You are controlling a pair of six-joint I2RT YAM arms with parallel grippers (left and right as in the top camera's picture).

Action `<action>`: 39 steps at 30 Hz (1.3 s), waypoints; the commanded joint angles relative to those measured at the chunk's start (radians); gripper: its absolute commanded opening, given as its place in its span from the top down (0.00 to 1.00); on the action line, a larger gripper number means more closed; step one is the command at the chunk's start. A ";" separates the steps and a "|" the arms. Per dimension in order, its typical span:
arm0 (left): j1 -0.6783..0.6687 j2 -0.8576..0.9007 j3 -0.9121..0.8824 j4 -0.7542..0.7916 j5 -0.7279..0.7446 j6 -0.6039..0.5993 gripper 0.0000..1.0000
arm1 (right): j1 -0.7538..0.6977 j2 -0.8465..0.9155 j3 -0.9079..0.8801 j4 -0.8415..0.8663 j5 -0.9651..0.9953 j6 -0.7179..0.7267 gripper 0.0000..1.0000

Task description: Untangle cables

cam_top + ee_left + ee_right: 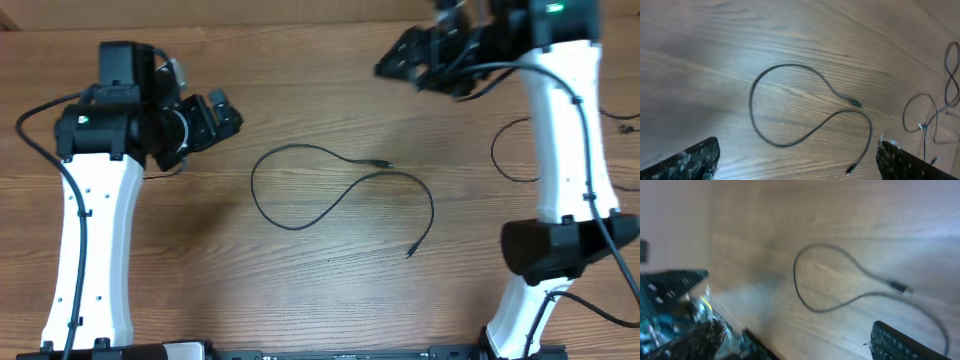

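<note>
One thin black cable lies loose in a wide open curve on the middle of the wooden table, with a small plug at each end. It also shows in the left wrist view and, blurred, in the right wrist view. More thin cables lie at the right, partly hidden behind the right arm; the left wrist view shows them too. My left gripper is open and empty, left of the loose cable. My right gripper is open and empty, above the table's far side.
The white right arm and its black base stand over the right part of the table. The left arm runs along the left side. The table's far edge is behind both grippers.
</note>
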 commanded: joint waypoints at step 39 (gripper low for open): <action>0.249 0.005 0.010 -0.084 -0.042 0.019 0.00 | 0.801 0.135 -0.734 0.831 0.739 0.130 0.65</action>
